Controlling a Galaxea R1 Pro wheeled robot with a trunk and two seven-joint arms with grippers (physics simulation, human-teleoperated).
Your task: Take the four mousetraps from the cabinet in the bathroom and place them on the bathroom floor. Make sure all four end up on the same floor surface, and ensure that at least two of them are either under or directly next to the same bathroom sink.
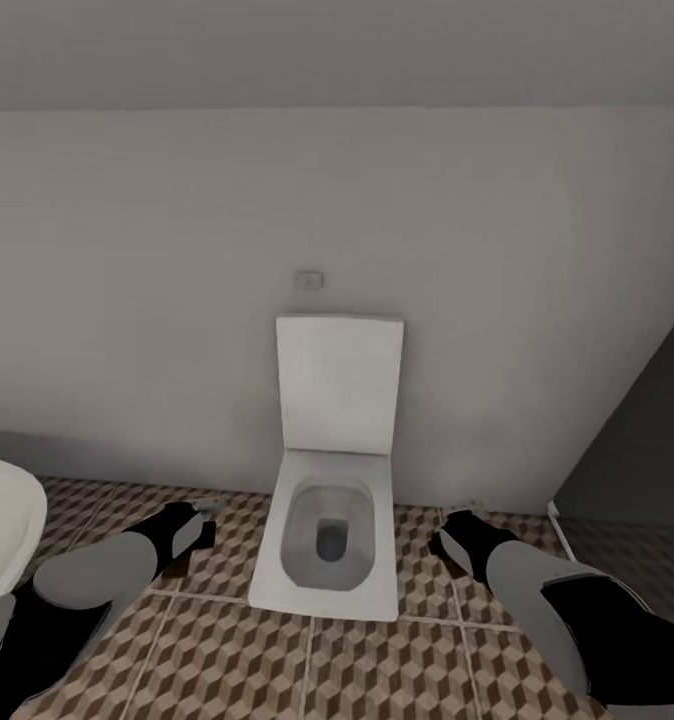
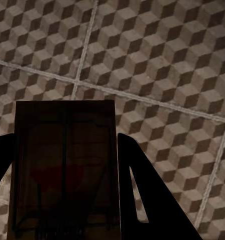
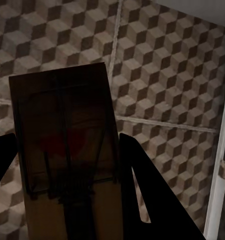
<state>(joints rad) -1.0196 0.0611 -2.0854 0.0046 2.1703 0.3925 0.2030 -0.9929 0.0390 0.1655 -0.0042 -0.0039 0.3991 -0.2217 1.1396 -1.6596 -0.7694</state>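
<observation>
Holding one trap each, both tools hang low over the floor (image 1: 377, 670). In the left wrist view the left tool (image 2: 67, 170) has its two dark fingers (image 2: 142, 190) pressed on the sides of a flat brown trap (image 2: 65, 165), with a wire bar and a red patch on its board. In the right wrist view the right tool (image 3: 67, 165) grips a second trap (image 3: 67, 150) the same way, a bit tilted. Both traps are up off the tiles.

From the head view, a square white toilet (image 1: 327, 550) sits at 12 o'clock with its lid up against the grey wall (image 1: 277, 250). A small plate (image 1: 308, 280) is on the wall above it. The left tool (image 1: 202, 515) is at 10 o'clock, just beside the toilet's left edge. The right tool (image 1: 452, 525) is at 2 o'clock, just beside the toilet's right edge. A curved white rim (image 1: 7, 520) pokes in at 9 o'clock, near the left arm. A dark panel (image 1: 647, 440) with a pale strip along its bottom edge stands at 3 o'clock, close to the right arm.

Bare tiles lie open in front of the toilet at 6 o'clock, between the two arms.
</observation>
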